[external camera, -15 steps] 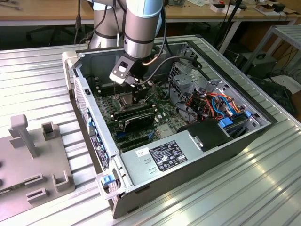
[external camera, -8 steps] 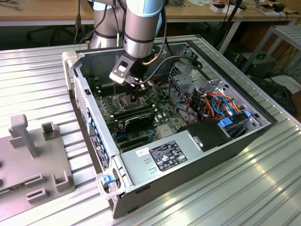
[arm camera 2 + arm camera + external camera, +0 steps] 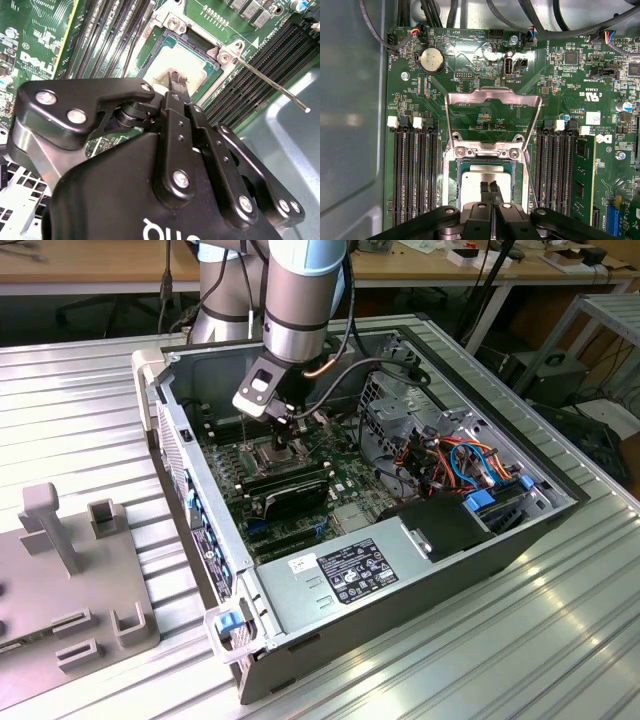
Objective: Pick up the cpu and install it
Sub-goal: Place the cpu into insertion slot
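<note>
my black gripper point(image 3: 490, 186) — fingers together, empty — over the silvery square cpu point(image 3: 470, 182). hinged steel frame point(image 3: 492, 97) open to admit it.

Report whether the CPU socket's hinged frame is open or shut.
Open: the hinged frame is swung up clear of the cpu, whose metal top lies uncovered.

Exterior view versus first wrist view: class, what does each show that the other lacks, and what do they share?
Exterior view: the whole open computer case, the robot arm, the power supply box, and a grey block at the exterior view's left. First wrist view, close up: a round coin battery, the raised socket frame, white slot clips. Shared: the green board, the shut hand, and the chip lying under it.
</note>
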Controlling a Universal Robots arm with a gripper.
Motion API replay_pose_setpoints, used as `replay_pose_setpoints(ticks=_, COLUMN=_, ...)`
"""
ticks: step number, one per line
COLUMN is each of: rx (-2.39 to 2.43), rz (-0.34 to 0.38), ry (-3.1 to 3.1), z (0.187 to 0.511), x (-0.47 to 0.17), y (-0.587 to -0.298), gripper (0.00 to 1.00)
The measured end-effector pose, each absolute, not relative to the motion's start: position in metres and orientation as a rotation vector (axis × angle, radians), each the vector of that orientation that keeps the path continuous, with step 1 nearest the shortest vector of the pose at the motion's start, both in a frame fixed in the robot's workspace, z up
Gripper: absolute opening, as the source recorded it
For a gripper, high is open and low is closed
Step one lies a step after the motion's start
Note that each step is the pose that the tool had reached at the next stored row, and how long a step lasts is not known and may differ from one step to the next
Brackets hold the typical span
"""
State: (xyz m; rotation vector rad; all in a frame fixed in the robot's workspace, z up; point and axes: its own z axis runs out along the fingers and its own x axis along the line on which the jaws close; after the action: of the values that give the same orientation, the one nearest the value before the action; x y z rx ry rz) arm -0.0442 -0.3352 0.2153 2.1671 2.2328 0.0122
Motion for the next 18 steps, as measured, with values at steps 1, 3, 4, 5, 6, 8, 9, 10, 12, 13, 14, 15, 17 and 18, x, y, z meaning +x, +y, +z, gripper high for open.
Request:
replay_pose_setpoints(ticks=1, rx=2.167, rz=0.012, ry=2.233, z=0.215, x=-0.044, y=-0.335, gripper=0.11)
replay_pose_setpoints(ticks=3, rx=2.167, rz=0.012, ry=2.233, z=0.216, x=-0.044, y=-0.335, gripper=0.11)
replay_pose_setpoints(ticks=4, rx=2.167, rz=0.012, ry=2.233, z=0.214, x=-0.044, y=-0.335, gripper=0.11)
replay_pose_setpoints(ticks=5, rx=2.167, rz=0.012, ry=2.233, z=0.213, x=-0.044, y=-0.335, gripper=0.11)
replay_pose_setpoints(ticks=6, rx=2.167, rz=0.012, ry=2.233, z=0.211, x=-0.044, y=-0.335, gripper=0.11)
replay_pose_setpoints(ticks=8, rx=2.167, rz=0.012, ry=2.233, z=0.208, x=-0.044, y=-0.335, gripper=0.11)
replay_pose_setpoints(ticks=9, rx=2.167, rz=0.012, ry=2.233, z=0.207, x=-0.044, y=-0.335, gripper=0.11)
replay_pose_setpoints(ticks=10, rx=2.167, rz=0.011, ry=2.233, z=0.207, x=-0.044, y=-0.335, gripper=0.11)
replay_pose_setpoints(ticks=12, rx=2.167, rz=0.011, ry=2.232, z=0.206, x=-0.044, y=-0.335, gripper=0.11)
replay_pose_setpoints(ticks=13, rx=2.167, rz=0.011, ry=2.232, z=0.206, x=-0.044, y=-0.335, gripper=0.11)
replay_pose_setpoints(ticks=14, rx=2.167, rz=0.011, ry=2.232, z=0.206, x=-0.044, y=-0.335, gripper=0.11)
replay_pose_setpoints(ticks=15, rx=2.167, rz=0.01, ry=2.232, z=0.205, x=-0.044, y=-0.335, gripper=0.11)
replay_pose_setpoints(ticks=17, rx=2.167, rz=0.01, ry=2.232, z=0.205, x=-0.044, y=-0.335, gripper=0.11)
replay_pose_setpoints(ticks=18, rx=2.167, rz=0.011, ry=2.232, z=0.205, x=-0.044, y=-0.335, gripper=0.11)
